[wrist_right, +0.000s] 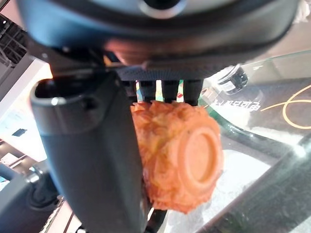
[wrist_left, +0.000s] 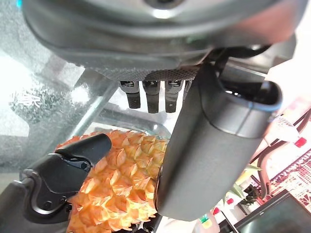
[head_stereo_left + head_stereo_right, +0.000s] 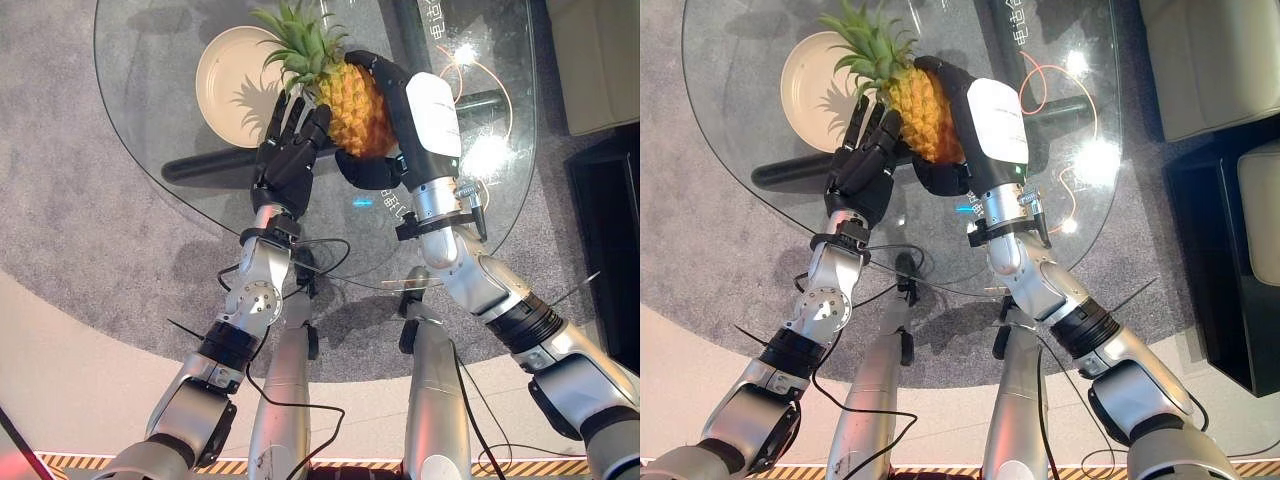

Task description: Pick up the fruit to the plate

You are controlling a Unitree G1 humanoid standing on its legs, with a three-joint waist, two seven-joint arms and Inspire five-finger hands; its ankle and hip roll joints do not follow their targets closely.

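An orange pineapple (image 3: pixel 358 105) with a green crown is held above the glass table, just right of a cream plate (image 3: pixel 225 75). My right hand (image 3: pixel 405 120) is shut on the pineapple: its fingers wrap over the far side and the thumb curls under the fruit (image 1: pixel 180 155). My left hand (image 3: pixel 290 150) is open, with straight fingers near the pineapple's left side below the leaves. In the left wrist view the fruit (image 2: pixel 116 184) shows past the left thumb (image 2: pixel 214 145). The crown leans over the plate's right rim.
The round glass table (image 3: pixel 150 150) has a dark base bar (image 3: pixel 205 165) showing through it and an orange cord (image 3: pixel 490 75) under the right part. Grey carpet lies around it. A pale sofa (image 3: pixel 1210 60) and a dark cabinet (image 3: pixel 610 230) stand to the right.
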